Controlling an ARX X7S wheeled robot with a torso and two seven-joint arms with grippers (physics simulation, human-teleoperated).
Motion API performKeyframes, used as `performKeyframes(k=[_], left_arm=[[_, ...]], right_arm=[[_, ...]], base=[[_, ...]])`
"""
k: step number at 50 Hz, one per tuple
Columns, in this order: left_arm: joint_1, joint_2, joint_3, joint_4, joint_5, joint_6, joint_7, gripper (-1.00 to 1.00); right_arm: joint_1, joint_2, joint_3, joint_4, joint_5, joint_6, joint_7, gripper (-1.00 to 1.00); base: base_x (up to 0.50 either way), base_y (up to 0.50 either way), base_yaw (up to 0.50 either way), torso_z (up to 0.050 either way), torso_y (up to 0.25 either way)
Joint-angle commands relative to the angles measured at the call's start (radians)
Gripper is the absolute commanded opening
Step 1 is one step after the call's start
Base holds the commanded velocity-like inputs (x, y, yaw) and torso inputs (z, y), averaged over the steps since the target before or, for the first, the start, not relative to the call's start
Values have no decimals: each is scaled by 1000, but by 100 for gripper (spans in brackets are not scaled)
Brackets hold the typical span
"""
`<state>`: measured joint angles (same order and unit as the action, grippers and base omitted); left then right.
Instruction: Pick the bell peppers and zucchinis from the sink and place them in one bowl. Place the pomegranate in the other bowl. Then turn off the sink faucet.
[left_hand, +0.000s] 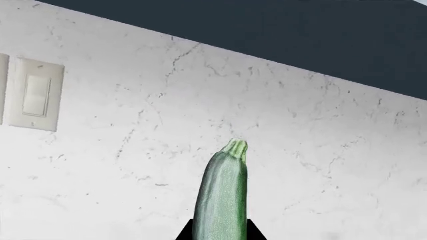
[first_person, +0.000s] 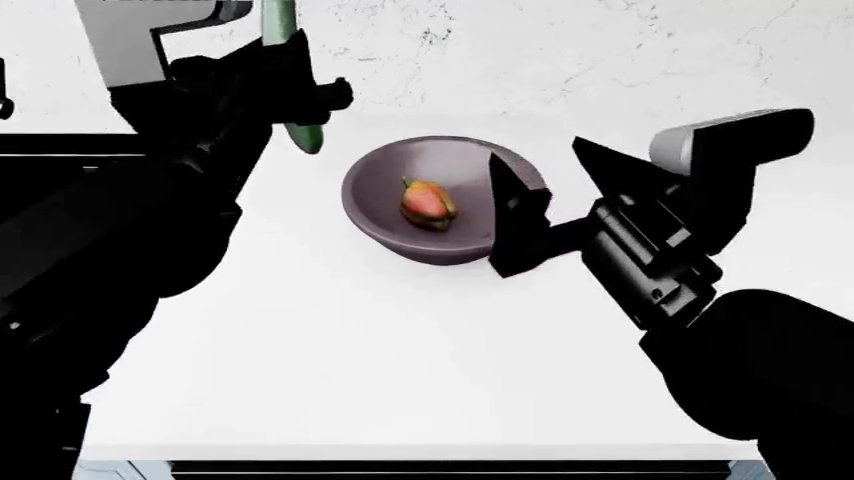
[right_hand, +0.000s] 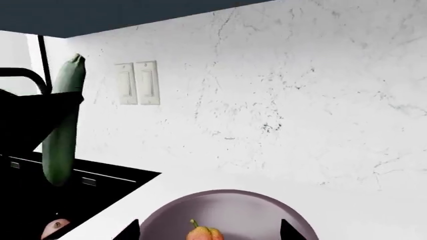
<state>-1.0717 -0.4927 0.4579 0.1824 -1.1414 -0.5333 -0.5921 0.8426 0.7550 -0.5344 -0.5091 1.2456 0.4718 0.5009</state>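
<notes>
My left gripper (first_person: 296, 92) is shut on a green zucchini (first_person: 292, 85) and holds it upright above the counter, just left of the grey bowl (first_person: 380, 215). The zucchini also shows in the left wrist view (left_hand: 224, 195) and the right wrist view (right_hand: 61, 125). An orange-red bell pepper (first_person: 426, 203) lies in the bowl; it shows in the right wrist view too (right_hand: 204, 234). My right gripper (first_person: 513, 215) is open and empty, its fingers over the bowl's right rim. The pomegranate (right_hand: 57, 227) peeks out in the dark sink (right_hand: 40, 210). The faucet shows at the far left of the right wrist view.
The white counter (first_person: 400, 370) runs to a front edge near the bottom of the head view. A marble backsplash with light switches (right_hand: 137, 83) stands behind. The sink's black rim (right_hand: 107, 175) lies left of the bowl.
</notes>
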Motion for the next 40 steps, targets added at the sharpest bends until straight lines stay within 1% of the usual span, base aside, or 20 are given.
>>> performKeyframes(k=[1,5,16,20,25,31,40], left_arm=[[-211,101,126,-211,-20,-159,70,-100],[-255,128,159,-256,-6,-176,123,-100],[-374,225,244,-422,-8,-277,211,-100],[-382,255,278,-450,16,-281,226,-100],[-374,269,316,-455,38,-289,233,-100],[-383,286,332,-485,49,-289,244,-100],[-388,313,359,-553,86,-262,268,-100]], right_arm=[[-144,73,56,-150,-63,-117,8,100],[-167,89,73,-171,-67,-143,-1,100],[-202,113,100,-205,-70,-184,-16,100],[-213,117,107,-207,-70,-198,-28,100],[-245,136,130,-224,-68,-231,-38,100],[-273,157,150,-247,-71,-254,-35,100],[-268,155,146,-248,-71,-250,-40,100]], base=[[0,0,0,0,0],[0,0,0,0,0],[0,0,0,0,1],[0,0,0,0,0],[0,0,0,0,0],[0,0,0,2,0],[0,0,0,0,0]])
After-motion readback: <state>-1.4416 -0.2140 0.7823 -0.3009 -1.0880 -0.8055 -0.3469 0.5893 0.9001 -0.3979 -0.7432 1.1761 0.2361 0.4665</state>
